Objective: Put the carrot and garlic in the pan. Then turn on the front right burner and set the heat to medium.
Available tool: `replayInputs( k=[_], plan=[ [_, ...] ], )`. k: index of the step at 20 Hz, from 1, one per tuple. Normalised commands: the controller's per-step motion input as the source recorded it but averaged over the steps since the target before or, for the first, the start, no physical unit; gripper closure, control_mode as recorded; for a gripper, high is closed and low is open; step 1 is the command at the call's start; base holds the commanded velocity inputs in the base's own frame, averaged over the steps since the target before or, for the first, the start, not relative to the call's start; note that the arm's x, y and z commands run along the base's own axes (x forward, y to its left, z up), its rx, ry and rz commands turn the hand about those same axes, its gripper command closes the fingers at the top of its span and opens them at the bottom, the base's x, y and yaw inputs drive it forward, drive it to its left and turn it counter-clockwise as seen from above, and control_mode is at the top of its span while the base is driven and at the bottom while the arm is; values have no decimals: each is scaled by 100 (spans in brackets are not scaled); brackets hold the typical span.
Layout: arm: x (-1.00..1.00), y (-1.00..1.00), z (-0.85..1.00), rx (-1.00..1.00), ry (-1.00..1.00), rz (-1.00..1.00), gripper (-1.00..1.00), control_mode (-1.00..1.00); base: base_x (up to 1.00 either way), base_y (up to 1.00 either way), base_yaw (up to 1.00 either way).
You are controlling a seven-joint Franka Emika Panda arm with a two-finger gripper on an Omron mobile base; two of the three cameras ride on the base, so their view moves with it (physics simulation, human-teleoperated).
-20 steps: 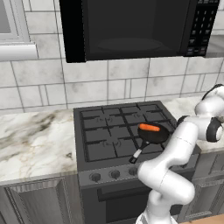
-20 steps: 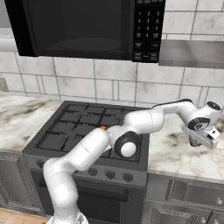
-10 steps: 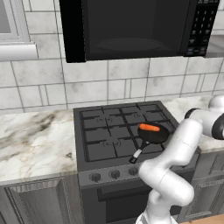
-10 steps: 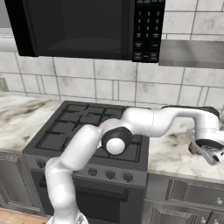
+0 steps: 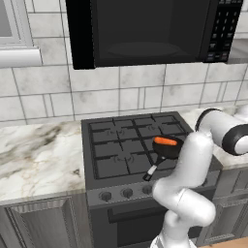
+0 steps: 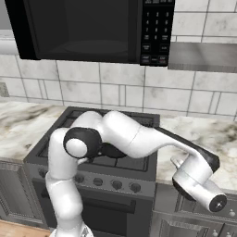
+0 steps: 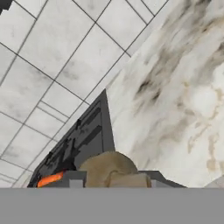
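Carrot [image 5: 166,141] already sits in the pan [image 5: 167,149] – the gripper's [image 7: 114,185] low over the right-hand counter [image 7: 175,100] around the garlic [image 7: 109,170], though clamped or not I can't tell.

Matt black round metal pan [image 5: 167,149] w/ smooth orange carrot [image 5: 165,141]; glossy veined marble counter [image 5: 36,160]; matt tan garlic bulb [image 7: 109,169].

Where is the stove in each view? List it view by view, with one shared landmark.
Left base view: the stove sits at centre, left of the arm.
Right base view: stove at left centre, partly behind the arm.
Hand view: stove is a dark wedge at lower left.
Shared landmark: the tiled wall behind it.
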Motion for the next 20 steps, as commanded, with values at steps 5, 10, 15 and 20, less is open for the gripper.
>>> replayInputs(
  k=[5, 10, 15, 20],
  plan=[
    [-35, 58, 98, 0, -12, -1, 100, -100, 0, 0, 0],
    [-23, 81, 84, 0, 1, 0, 100, -100, 0, 0, 0],
    [-16, 99, 31, -5, 12, 0, 100, -100, 0, 0, 0],
    [-6, 100, 4, -9, 21, 2, 100, -100, 0, 0, 0]
  ],
)
